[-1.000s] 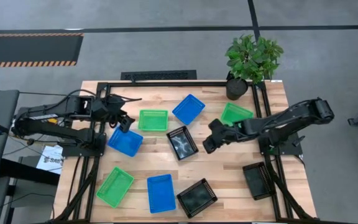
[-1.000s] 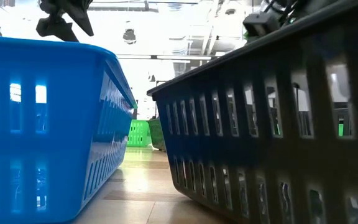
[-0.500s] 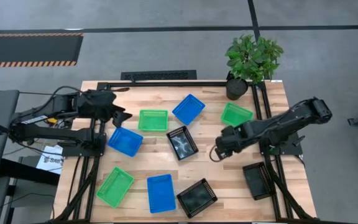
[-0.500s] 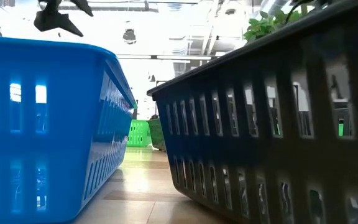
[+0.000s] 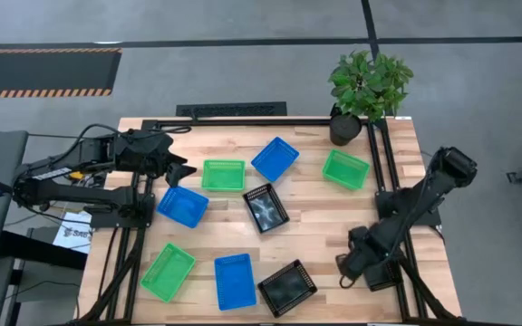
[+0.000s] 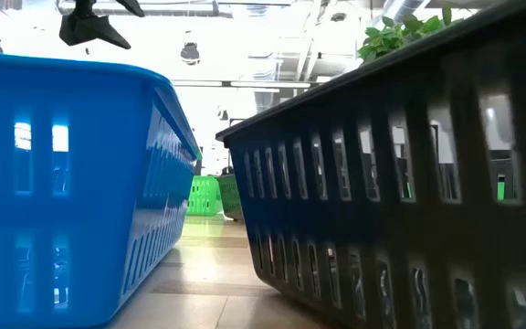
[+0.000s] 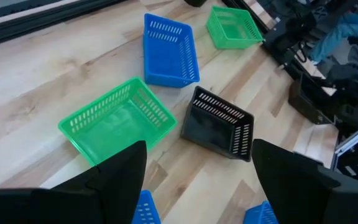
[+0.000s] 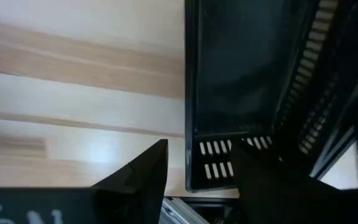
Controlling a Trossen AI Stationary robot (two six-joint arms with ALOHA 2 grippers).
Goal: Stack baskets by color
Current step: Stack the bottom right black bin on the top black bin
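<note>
a: what is shown from the high view?

b: the right gripper is lowered at the near right, over the black basket by the table's edge; nothing is held. the left gripper is parked far left, beside a blue basket, its fingers spread and empty. the other baskets are scattered, none stacked.

a: and the low view?

b: only the walls of a blue basket and a black basket are seen close up.

a: the left wrist view?

b: a green basket, a blue one and a black one are seen past wide-open fingers.

a: the right wrist view?

b: the black basket is framed between parted fingers. it is judged light, stiff and a little slick; a short-end rim wall is best pinched. its long axis is laid near to far, its mouth turned up.
</note>
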